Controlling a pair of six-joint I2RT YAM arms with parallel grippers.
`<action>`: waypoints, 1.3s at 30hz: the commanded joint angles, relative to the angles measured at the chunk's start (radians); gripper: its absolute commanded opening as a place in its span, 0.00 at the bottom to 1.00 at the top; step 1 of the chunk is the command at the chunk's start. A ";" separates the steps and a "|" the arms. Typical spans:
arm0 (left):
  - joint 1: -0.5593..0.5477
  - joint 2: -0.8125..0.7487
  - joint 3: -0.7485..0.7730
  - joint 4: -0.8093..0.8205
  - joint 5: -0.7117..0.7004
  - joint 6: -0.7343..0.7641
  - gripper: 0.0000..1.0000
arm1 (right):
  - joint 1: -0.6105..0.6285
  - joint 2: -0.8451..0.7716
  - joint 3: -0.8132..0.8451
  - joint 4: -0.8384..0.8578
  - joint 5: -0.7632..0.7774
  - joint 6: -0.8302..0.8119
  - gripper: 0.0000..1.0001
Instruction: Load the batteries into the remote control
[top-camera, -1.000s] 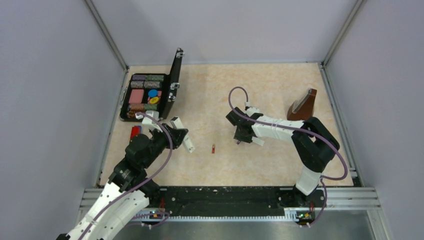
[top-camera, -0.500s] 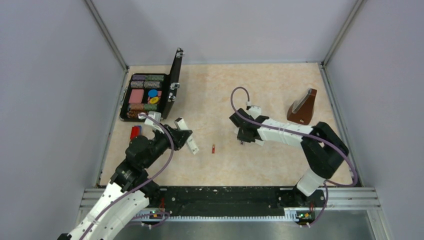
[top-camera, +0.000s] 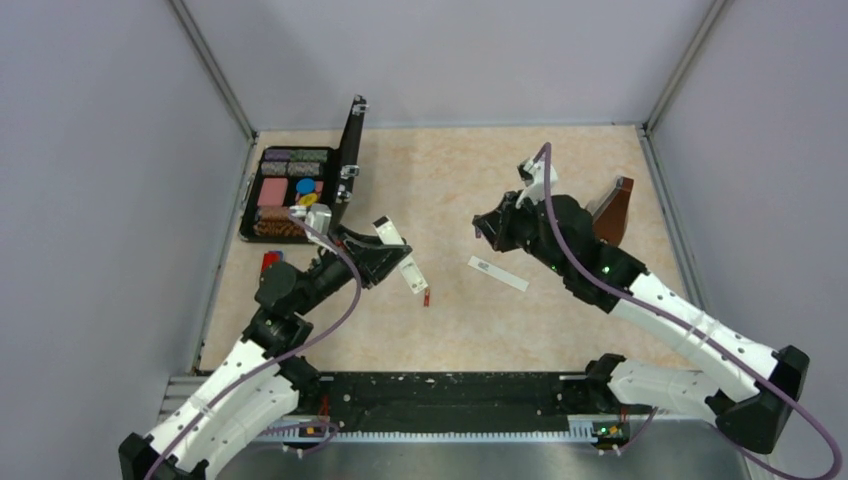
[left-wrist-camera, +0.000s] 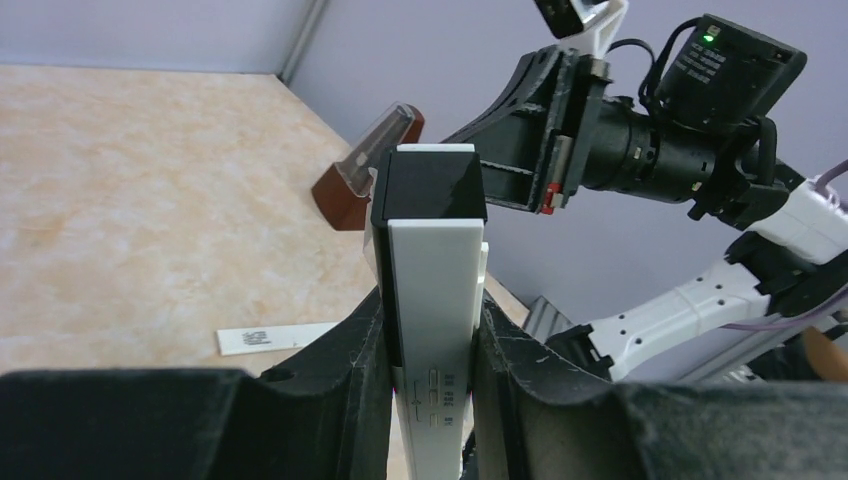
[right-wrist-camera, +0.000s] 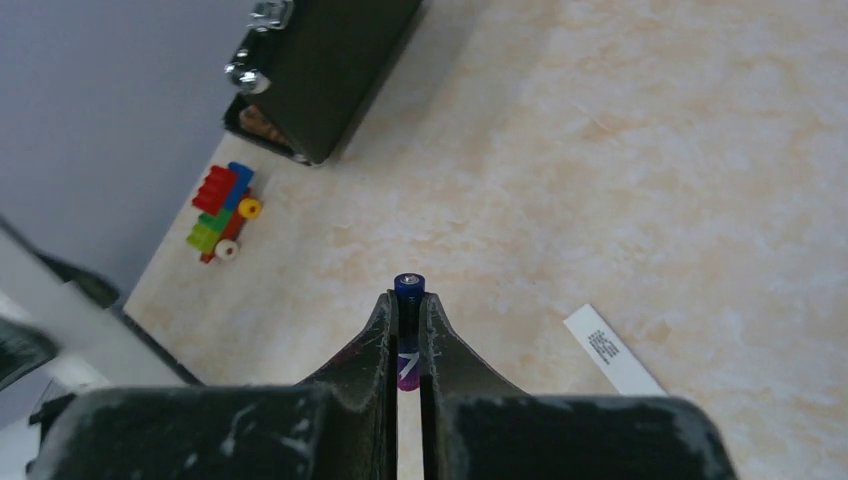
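- right gripper: jaws pinched tight on the purple battery. The battery stands upright between the fingers with its blue tip poking just past them.
- change: a second ago this gripper was down at the table with its jaws partly apart. Now it is shut and lifted well clear of the surface, arm stretched up and back. So the pick worked and the battery is in the air.
- left gripper: clamped on the remote control, holding it by its long edges with the dark end pointing up.
- change: the left arm has swung the remote inward toward the middle. In the top view it now hangs tilted, just above and left of the red battery.
- the red battery lies on the table where it was, untouched.
- white strip with a printed label lies flat on the table just in front of the right gripper. It was hidden a second ago and shows now that the right arm is up. It is probably the battery door, but I can't confirm that.
- I can't tell from these views whether the remote's compartment faces the right gripper.
- meaning: the two arms are closing in for the first insertion; neither battery is in yet.
- further out: metronome behind the right arm, open case and toy blocks on the left. None of them is involved.
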 joint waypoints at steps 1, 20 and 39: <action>0.001 0.109 0.055 0.252 0.110 -0.120 0.00 | 0.030 -0.061 0.040 0.126 -0.210 -0.138 0.00; 0.002 0.314 0.149 0.337 -0.009 -0.388 0.00 | 0.214 -0.041 0.165 0.130 -0.223 -0.228 0.00; 0.002 0.260 0.147 0.198 -0.079 -0.462 0.00 | 0.296 0.067 0.188 0.171 -0.137 -0.265 0.00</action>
